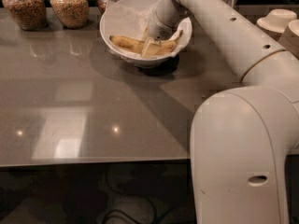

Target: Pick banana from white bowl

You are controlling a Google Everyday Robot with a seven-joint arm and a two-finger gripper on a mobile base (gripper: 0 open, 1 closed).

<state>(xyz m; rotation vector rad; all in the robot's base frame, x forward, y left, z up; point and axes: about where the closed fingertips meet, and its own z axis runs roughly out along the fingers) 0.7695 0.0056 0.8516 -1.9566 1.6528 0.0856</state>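
White arm housing (243,157) filling near right, stretching back over gray table (70,101). Gripper (150,45) sitting low inside white bowl (116,17), covering middle of banana (125,43) — clamping or loose, cannot tell. Banana lying across bowl's paper lining. Behind — grain-filled jars (69,6) standing far left, beige bowls (278,18) far right
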